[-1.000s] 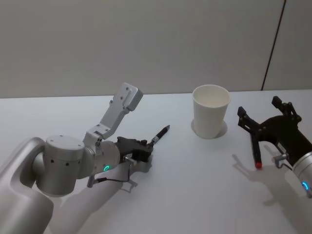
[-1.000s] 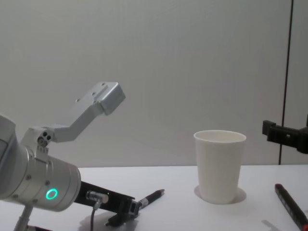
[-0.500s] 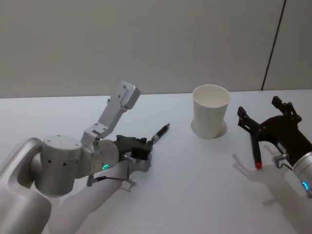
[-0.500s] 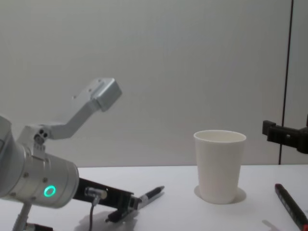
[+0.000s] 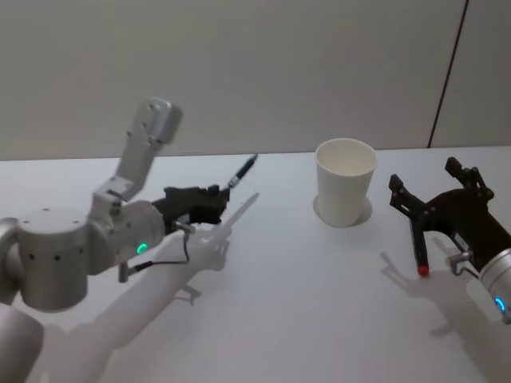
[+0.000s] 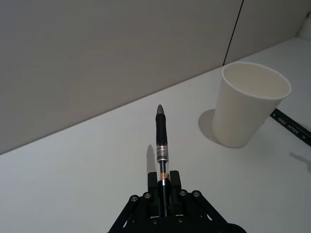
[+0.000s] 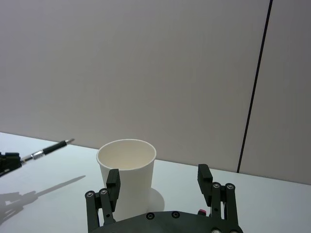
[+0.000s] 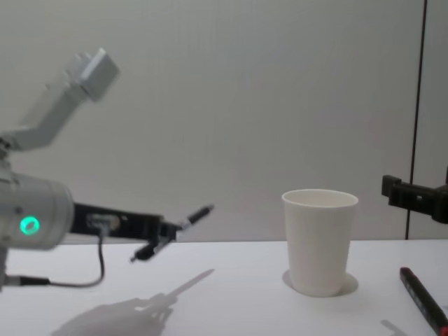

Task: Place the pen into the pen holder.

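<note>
Carrying step, I judge. The left gripper point(image 5: 212, 197) clamps the pen point(image 5: 240, 169) by its rear, tip jutting ahead of the jaws, off the table. The cup point(image 5: 345, 182) stands farther ahead. Next: swing over the rim, tilt down, release. The right gripper point(image 5: 423, 174) idles, jaws spread.

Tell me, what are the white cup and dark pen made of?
The tapered white cup looks like matte paper: thin wall, rolled rim, no gloss. The slim dark pen in the left tool seems plastic: black grip, clear barrel section; its tip may be metal.
</note>
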Robot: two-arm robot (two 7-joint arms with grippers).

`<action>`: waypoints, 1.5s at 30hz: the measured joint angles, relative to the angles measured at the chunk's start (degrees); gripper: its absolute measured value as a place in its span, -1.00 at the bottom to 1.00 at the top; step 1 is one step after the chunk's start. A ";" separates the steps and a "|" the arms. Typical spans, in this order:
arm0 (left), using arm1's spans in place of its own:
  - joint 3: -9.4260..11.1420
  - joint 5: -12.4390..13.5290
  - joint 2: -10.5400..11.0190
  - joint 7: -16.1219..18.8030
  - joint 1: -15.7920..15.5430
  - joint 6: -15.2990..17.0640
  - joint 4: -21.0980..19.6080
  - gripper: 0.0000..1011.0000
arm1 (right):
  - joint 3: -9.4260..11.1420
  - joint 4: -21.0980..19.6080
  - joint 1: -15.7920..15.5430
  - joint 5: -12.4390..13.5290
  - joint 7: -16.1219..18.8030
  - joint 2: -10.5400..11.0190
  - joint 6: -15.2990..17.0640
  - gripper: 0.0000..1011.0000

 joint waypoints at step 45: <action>-1.29 -5.19 5.74 -22.64 1.55 -7.93 -4.81 -0.70 | 0.00 0.00 0.00 0.00 0.00 0.00 0.00 0.98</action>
